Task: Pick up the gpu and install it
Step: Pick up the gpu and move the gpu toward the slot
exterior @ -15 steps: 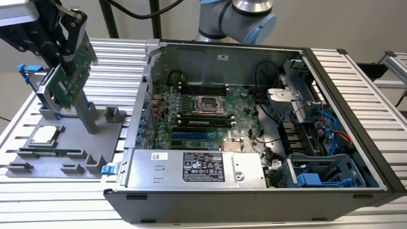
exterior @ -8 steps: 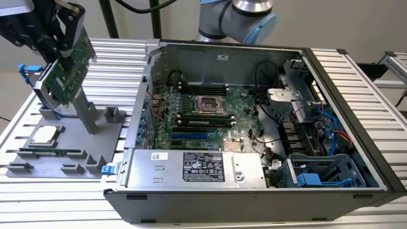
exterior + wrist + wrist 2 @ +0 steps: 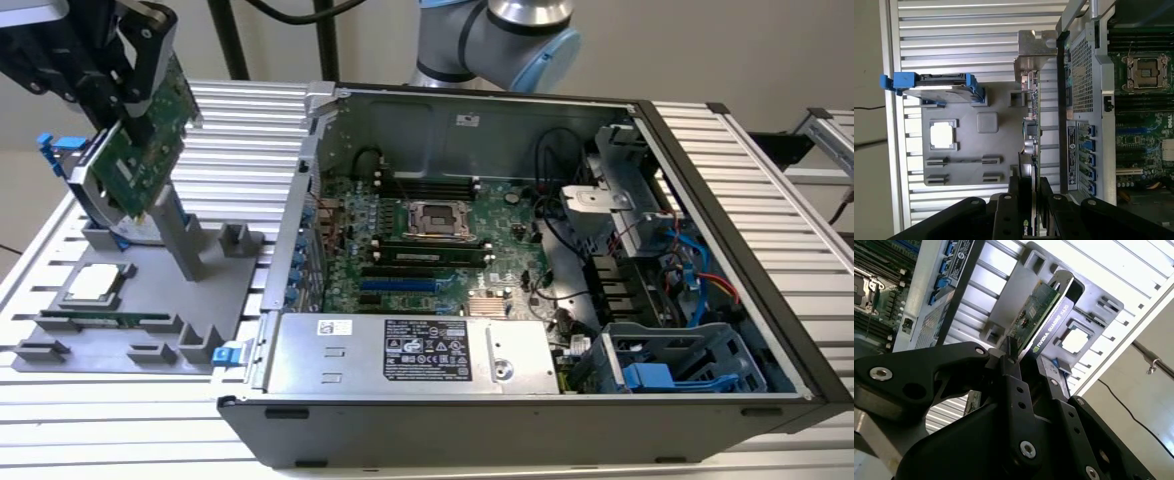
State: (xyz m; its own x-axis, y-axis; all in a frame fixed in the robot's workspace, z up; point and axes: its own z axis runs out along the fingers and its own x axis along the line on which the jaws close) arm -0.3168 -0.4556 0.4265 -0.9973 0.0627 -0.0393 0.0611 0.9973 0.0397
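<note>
— Well, we take the biggest thing first: the open computer case point(image 3: 441, 125) sits at the exterior view's right with its motherboard point(image 3: 427, 240) exposed. Just beside it, at the exterior view's left, lies the grey tray point(image 3: 134, 295).

— And where do we have the gpu point(image 3: 140, 150)?

— Outside the case, over the tray, tilted and on edge. The gripper point(image 3: 123, 95) is clamped narrowly on its upper edge, and both wrist views show the black fingers point(image 3: 1011, 365) pinching the board. We cannot tell whether its lower end is free of the tray's upright holder point(image 3: 180, 235).

— So how do we handle this step well?

— We judge that a straight lift matters, so nothing catches on the holder. A firm pinch on bare board rather than on components matters too. The card should not twist, and it should be kept away from the case's side wall.

— How does the card look to us?

— Thin, flat and green, dotted with small components, with a dark strip along the held edge. A silver bracket point(image 3: 1036, 45) caps the far end.
</note>
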